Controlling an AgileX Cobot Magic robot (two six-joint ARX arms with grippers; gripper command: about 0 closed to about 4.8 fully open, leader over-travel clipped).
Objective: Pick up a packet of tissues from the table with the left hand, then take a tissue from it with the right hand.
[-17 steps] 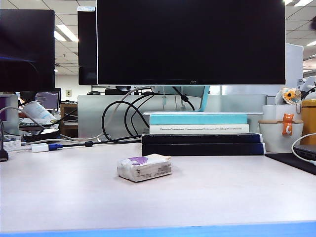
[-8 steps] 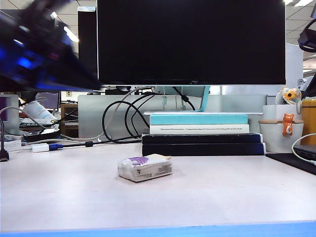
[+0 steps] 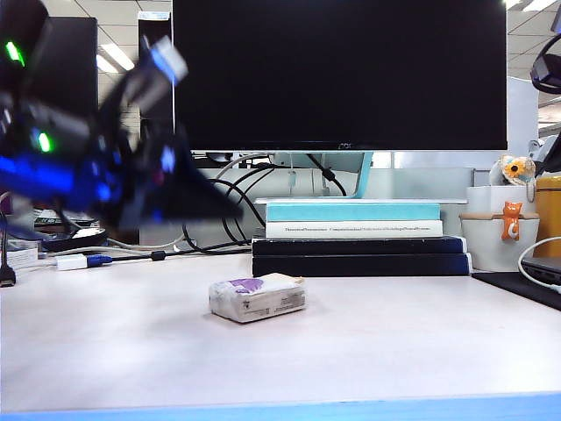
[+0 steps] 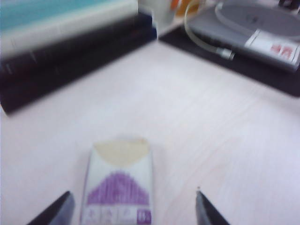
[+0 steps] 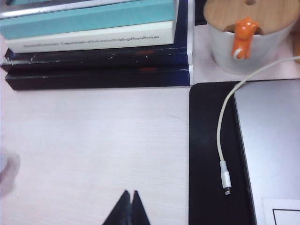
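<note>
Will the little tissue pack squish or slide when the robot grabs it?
The packet of tissues looks soft and rounded in its wrapper, so it will probably squish a bit. The wrapper seems smooth, so it might slip. It lies flat on the table, so it likely won't roll. The left gripper has open jaws, not yet around it; the right gripper is shut.

An office: a large dark monitor [image 3: 339, 74] stands over stacked books [image 3: 355, 237] on a pale surface [image 3: 368, 342], with tangled cables [image 3: 219, 206], ceiling light panels [image 3: 114, 60] and more screens [image 3: 83, 178] behind.
</note>
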